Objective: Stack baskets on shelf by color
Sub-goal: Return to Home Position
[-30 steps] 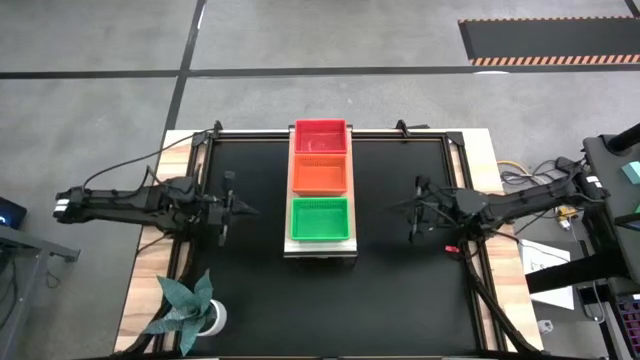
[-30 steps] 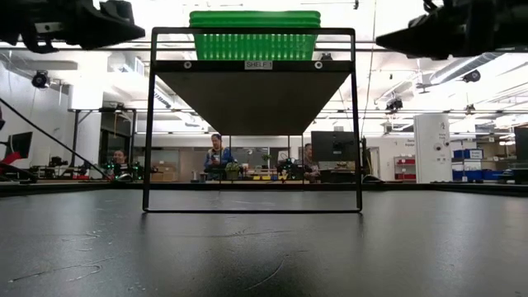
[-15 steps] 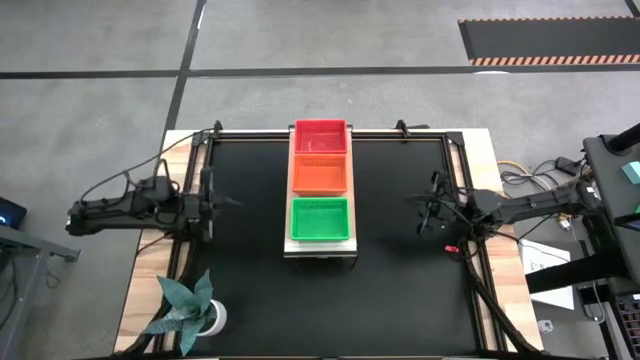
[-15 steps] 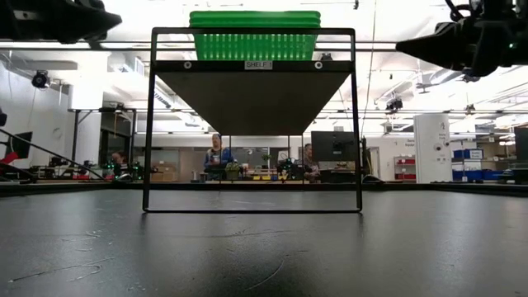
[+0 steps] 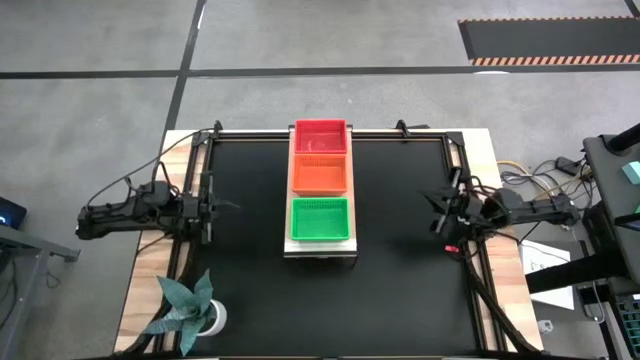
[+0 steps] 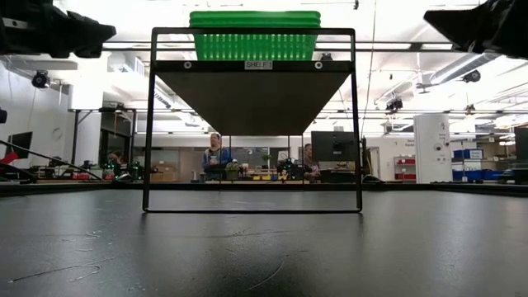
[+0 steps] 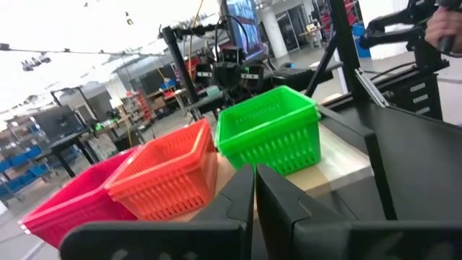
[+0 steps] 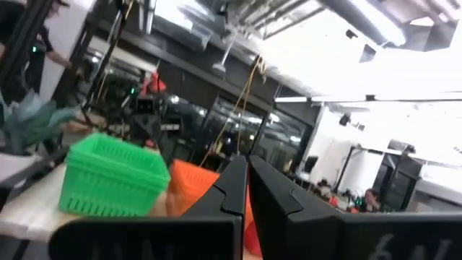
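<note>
A small white label (image 6: pixel 258 64) is fixed at the middle of the shelf's (image 6: pixel 256 95) dark front crossbar (image 6: pixel 206 65), just below the green baskets (image 6: pixel 255 37). "SHELF 1" is printed on it. No other writing can be read.

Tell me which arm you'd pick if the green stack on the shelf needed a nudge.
Left, marginally. The left gripper and right gripper both sit shut and empty on opposite sides, level with the green stack; the left looks slightly closer from above. Nearly a tie.
</note>
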Robot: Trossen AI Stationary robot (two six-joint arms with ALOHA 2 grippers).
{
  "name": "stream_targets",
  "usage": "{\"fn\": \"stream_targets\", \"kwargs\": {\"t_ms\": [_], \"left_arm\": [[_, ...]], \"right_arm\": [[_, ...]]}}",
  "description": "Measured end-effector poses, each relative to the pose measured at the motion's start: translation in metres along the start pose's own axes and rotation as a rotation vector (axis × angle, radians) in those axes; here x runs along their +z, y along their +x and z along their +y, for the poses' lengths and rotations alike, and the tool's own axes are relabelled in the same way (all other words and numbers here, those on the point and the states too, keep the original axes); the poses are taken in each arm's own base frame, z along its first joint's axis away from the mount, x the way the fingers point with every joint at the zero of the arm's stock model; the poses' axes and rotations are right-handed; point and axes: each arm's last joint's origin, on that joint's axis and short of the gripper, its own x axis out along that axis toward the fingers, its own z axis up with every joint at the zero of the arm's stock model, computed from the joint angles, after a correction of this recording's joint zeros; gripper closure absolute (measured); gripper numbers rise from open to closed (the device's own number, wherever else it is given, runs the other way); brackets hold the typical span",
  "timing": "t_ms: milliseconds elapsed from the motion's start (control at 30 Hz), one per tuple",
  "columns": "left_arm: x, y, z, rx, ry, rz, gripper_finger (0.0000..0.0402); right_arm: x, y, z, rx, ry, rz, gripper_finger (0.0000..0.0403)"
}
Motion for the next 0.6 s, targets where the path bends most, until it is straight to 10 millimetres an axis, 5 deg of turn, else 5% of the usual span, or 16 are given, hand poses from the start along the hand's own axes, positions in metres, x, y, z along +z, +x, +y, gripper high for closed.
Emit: {"fn": "stream_targets", "kwargs": {"t_ms": [600], "left_arm": [[-0.033, 0.012, -0.013, -0.053, -0.002, 0.129, 0.0402]], "right_arm": [[0.0, -0.002, 0.003, 0.097, 0.044, -0.063, 0.0394]]}}
